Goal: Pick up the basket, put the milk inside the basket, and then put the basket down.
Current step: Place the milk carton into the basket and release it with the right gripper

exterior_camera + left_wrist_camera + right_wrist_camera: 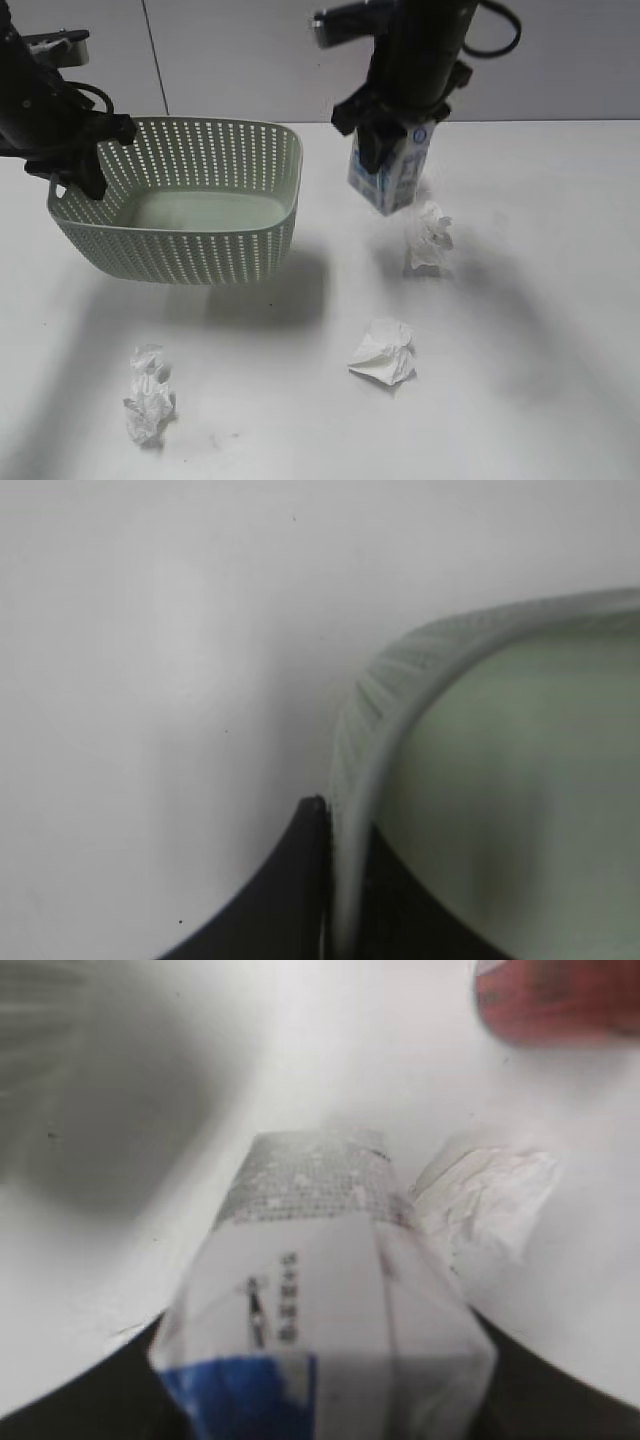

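Basket (190,200) being held aloft by rim in left end effector (85,165); milk (392,170) being clamped, tilted, in right end effector (385,135), toward worktop (520,400) far edge. Risks judged: carton being slipped from pinch, basket being tipped by one-sided grip.

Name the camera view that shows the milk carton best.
The exterior view: part of the milk carton shows, tilted, hanging from the right claw above the table, right of the basket. The right wrist view shows it close and blurred. The left wrist view shows none of it.
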Tool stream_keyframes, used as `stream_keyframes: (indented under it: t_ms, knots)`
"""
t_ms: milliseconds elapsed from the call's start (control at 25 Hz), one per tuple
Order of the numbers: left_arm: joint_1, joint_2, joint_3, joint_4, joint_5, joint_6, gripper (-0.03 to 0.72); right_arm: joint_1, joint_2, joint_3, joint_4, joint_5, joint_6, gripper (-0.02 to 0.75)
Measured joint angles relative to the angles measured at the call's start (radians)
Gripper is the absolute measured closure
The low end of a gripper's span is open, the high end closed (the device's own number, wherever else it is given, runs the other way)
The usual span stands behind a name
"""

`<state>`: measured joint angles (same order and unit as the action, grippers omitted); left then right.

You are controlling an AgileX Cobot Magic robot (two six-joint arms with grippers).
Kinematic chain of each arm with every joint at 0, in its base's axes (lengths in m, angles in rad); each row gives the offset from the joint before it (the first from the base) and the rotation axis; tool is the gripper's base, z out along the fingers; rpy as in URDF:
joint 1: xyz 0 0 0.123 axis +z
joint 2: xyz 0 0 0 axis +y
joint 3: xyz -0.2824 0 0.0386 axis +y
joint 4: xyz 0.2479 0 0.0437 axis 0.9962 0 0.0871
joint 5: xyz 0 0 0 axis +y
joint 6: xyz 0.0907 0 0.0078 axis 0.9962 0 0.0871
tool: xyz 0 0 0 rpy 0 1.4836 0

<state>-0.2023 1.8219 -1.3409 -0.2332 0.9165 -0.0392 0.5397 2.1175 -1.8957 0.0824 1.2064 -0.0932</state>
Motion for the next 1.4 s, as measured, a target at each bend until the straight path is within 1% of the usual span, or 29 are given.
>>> stream_keyframes:
  t_ms: [200, 280, 440, 680, 840, 1040, 1080, 1160, 1280, 1360, 1400]
  knots:
    - [0.000, 0.000, 0.000, 0.001, -0.004, 0.000, 0.703, 0.014, -0.105, -0.100, -0.003, 0.008, 0.000, 0.420]
    - [0.000, 0.000, 0.000, 0.001, -0.006, 0.000, 0.703, 0.039, -0.116, -0.149, 0.001, 0.009, 0.000, 0.420]
    - [0.000, 0.000, 0.000, -0.001, -0.010, 0.000, 0.703, 0.115, -0.105, -0.207, 0.038, -0.015, 0.000, 0.420]
    - [0.000, 0.000, 0.000, -0.003, -0.011, 0.000, 0.703, 0.203, 0.017, -0.241, 0.052, -0.071, 0.000, 0.420]
    - [0.000, 0.000, 0.000, -0.003, -0.010, 0.000, 0.703, 0.223, 0.127, -0.241, 0.053, -0.107, 0.000, 0.421]
    - [0.000, 0.000, 0.000, 0.001, -0.006, 0.000, 0.703, 0.224, 0.212, -0.241, 0.054, -0.139, 0.000, 0.415]
    - [0.000, 0.000, 0.000, 0.005, -0.005, 0.000, 0.703, 0.224, 0.218, -0.241, 0.059, -0.143, 0.000, 0.402]
    - [0.000, 0.000, 0.000, 0.011, -0.002, 0.000, 0.703, 0.224, 0.218, -0.241, 0.070, -0.169, 0.000, 0.347]
    - [0.000, 0.000, 0.001, 0.018, -0.002, 0.000, 0.703, 0.227, 0.206, -0.242, 0.073, -0.187, 0.000, 0.203]
    - [0.000, 0.000, 0.001, 0.019, -0.002, 0.002, 0.703, 0.227, 0.188, -0.242, 0.066, -0.187, 0.000, 0.143]
    - [0.000, 0.000, 0.001, 0.019, -0.001, 0.002, 0.703, 0.227, 0.172, -0.242, 0.052, -0.183, 0.000, 0.130]
